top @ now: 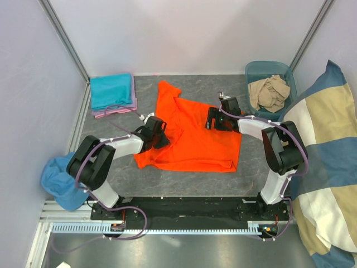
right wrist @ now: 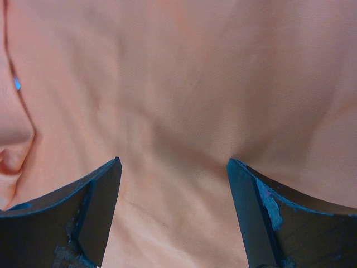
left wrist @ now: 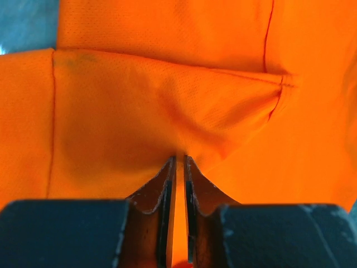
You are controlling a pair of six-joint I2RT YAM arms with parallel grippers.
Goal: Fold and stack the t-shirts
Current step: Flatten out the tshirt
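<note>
The orange t-shirt (top: 196, 139) lies spread on the grey table (top: 111, 173), one sleeve pointing to the back. My left gripper (top: 158, 137) is at the shirt's left edge, shut on a fold of the orange cloth (left wrist: 167, 111); fabric shows between its narrow jaws (left wrist: 180, 162). My right gripper (top: 215, 118) stands open over the shirt's upper right part, its fingertips (right wrist: 110, 173) resting against the cloth (right wrist: 178, 84) with nothing pinched. A folded teal t-shirt (top: 111, 91) lies on a pink-lilac one (top: 114, 112) at the back left. A beige t-shirt (top: 269, 92) is crumpled in a bin.
The teal bin (top: 254, 68) stands at the back right. A big blue-and-beige cushion (top: 326, 167) fills the right side. A light blue cloth (top: 58, 181) hangs off the table's left edge by the left arm's base. White walls close the back and left.
</note>
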